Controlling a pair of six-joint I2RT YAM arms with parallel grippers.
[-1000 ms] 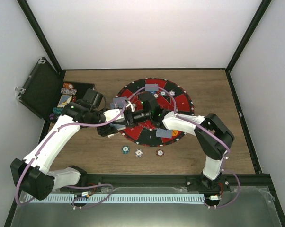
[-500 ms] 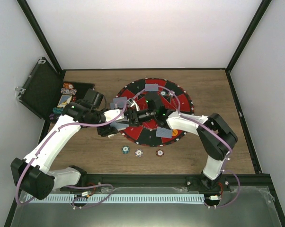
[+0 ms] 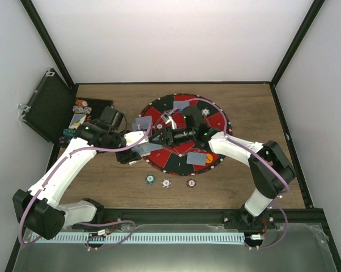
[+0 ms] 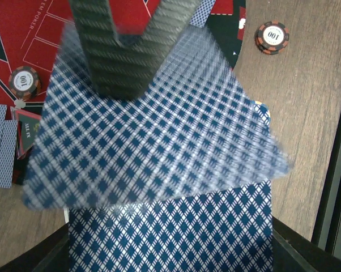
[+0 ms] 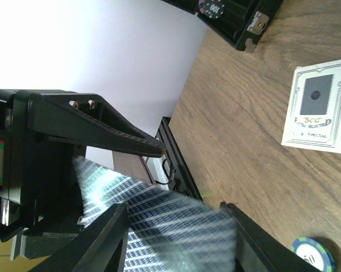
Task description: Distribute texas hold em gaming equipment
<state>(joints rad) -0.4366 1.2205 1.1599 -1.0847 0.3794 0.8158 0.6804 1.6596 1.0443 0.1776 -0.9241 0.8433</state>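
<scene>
**Desk:** What worries you from here?

**Operator:** I'll start at the left rim of the mat (image 3: 218, 120). My left gripper (image 4: 170, 258) is clenched on the deck (image 4: 176, 226) there. If that clamp is slack, I reckon the draw could drag a second card along or spill the whole deck onto the tabletop (image 3: 244, 102).

Next along, the top card (image 4: 159, 130) lies askew over the deck. It's smeared in the left wrist view, so I judge it's mid-draw. My right gripper (image 4: 122, 79) is still closing on it near one edge only. That'll be a thin bite. The card could slip out and flip, or land on the dealt cards (image 3: 142, 123) lying on the mat's left side.

**Desk:** And the chips?

**Operator:** Three chips (image 3: 166, 183) sit on the wood just off the mat's near rim, well apart from both grippers. I see no risk to them.

**Desk:** How do the arms sit?

**Operator:** My left arm rises from its base on the near left of the mat, elbow bent, wrist pointing right at the rim. My right arm comes from the near right of the mat and stretches low across its centre, with the fingers pointing left into the deck. The wrists are almost nose to nose, so a knock between them is my other concern.
</scene>
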